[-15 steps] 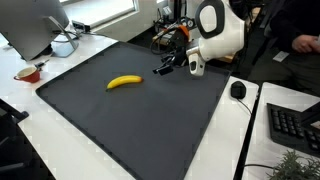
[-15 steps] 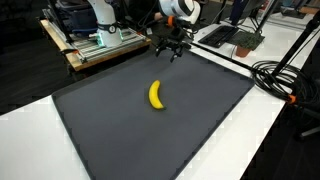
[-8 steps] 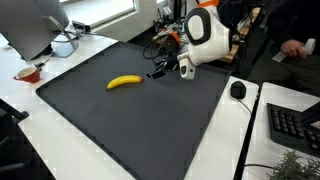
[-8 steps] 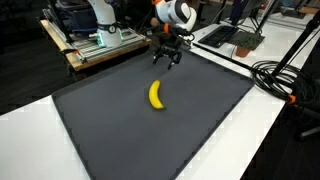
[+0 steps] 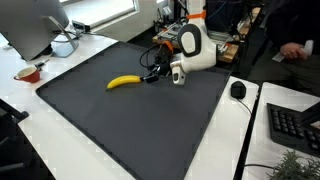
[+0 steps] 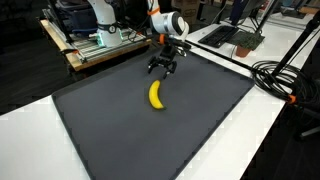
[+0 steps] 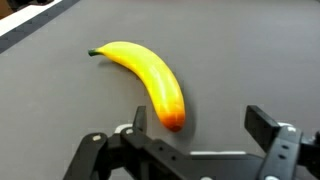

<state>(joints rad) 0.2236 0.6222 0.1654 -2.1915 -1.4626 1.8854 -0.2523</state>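
Observation:
A yellow banana lies on the dark grey mat; it shows in both exterior views. My gripper is open and empty, low over the mat just beside the banana's near end. In the wrist view the banana lies ahead of my open jaws. Its darker tip sits just inside the finger on the left side of that view, and the gap between the fingers is otherwise bare mat.
A red mug and a monitor stand on the white table beside the mat. A mouse and a keyboard lie past the mat's other side. Cables run along the mat edge. A wooden cart stands behind.
My gripper has come down and moved toward the banana, from well beyond it to just at its end. The jaws stay open. The banana has not moved.

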